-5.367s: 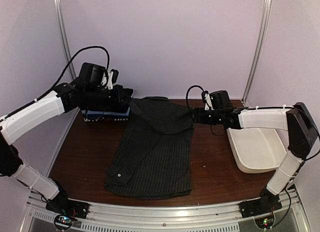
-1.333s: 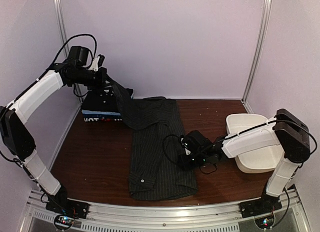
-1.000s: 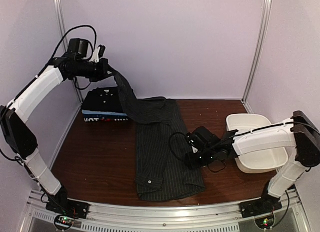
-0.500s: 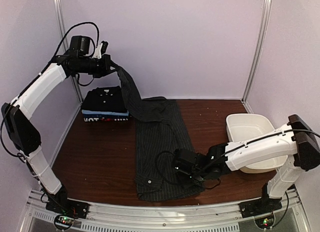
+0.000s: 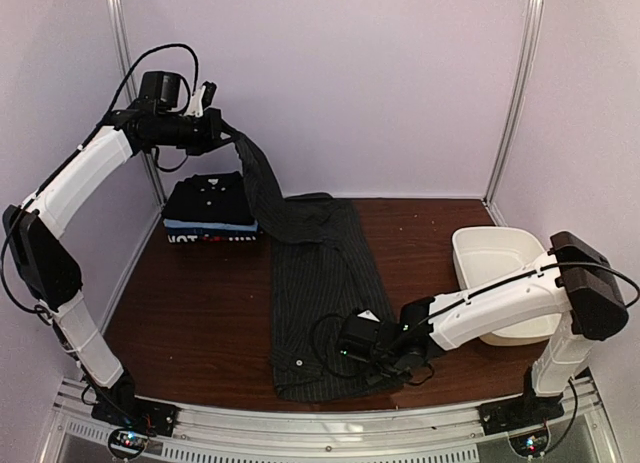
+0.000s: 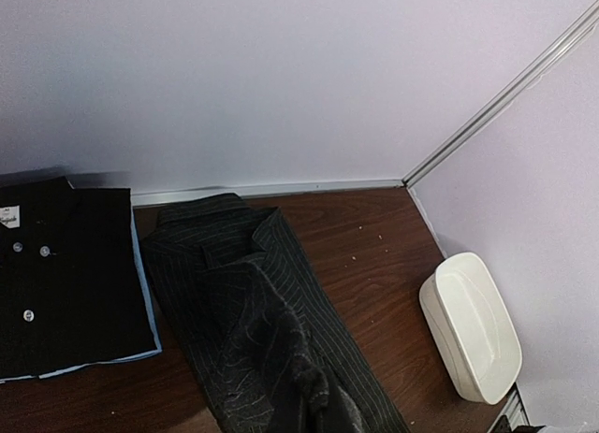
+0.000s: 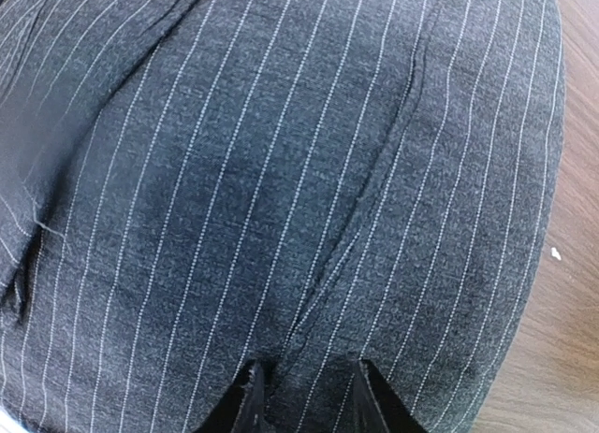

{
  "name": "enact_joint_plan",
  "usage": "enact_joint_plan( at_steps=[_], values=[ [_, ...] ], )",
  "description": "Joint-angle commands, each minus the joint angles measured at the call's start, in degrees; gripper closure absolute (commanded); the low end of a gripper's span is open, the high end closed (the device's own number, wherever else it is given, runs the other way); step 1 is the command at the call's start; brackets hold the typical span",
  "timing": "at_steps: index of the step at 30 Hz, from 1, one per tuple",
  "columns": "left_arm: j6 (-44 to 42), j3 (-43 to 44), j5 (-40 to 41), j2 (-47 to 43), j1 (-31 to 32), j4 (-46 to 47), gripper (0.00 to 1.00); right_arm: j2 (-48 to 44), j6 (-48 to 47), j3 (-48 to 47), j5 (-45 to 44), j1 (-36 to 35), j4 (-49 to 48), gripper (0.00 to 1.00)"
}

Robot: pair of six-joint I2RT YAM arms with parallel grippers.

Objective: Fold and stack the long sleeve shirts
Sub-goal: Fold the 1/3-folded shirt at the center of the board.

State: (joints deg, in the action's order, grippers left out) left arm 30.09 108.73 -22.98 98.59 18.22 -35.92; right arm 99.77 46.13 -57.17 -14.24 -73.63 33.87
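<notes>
Top external view: mid-fold, left hand point(image 5: 215, 133) holds the top of the pinstriped shirt point(image 5: 310, 283) high, the rest on the worktop point(image 5: 190, 303); right hand point(image 5: 347, 349), fingers narrow at the hem, grip unclear, probably must pinch it next.

Left end effector point(image 5: 218, 133) raised, clamped

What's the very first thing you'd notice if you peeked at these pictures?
A charcoal pinstriped cloth shirt stretches down the middle of the brown table, and the left tool holds one part of it high at the back left. The right tool is down low on the shirt's near end. A stack of folded dark shirts sits at the back left, a white plastic tub on the right.
</notes>
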Motion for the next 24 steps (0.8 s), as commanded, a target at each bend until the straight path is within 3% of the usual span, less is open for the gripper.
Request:
enact_joint_plan(
  at_steps=[1, 10, 17, 24],
  values=[
    [-0.29, 1.76, -0.44, 0.49, -0.11, 3.27, 1.0, -1.11, 0.72, 0.29, -1.07, -0.56, -0.22, 0.72],
    [-0.23, 3.91, -0.77, 1.55, -0.16, 3.31, 1.0, -3.78, 0.77, 1.37, 0.18, -0.64, -0.69, 0.98],
    [-0.29, 7.46, -0.87, 2.8, -0.11, 3.21, 1.0, -6.15, 0.22, 1.62, 1.83, -0.65, -1.38, 1.0],
    [-0.16, 8.16, -1.38, 3.72, -0.13, 3.23, 1.0, -3.7, 0.36, 1.77, 1.94, -0.76, -1.86, 0.7]
  ],
)
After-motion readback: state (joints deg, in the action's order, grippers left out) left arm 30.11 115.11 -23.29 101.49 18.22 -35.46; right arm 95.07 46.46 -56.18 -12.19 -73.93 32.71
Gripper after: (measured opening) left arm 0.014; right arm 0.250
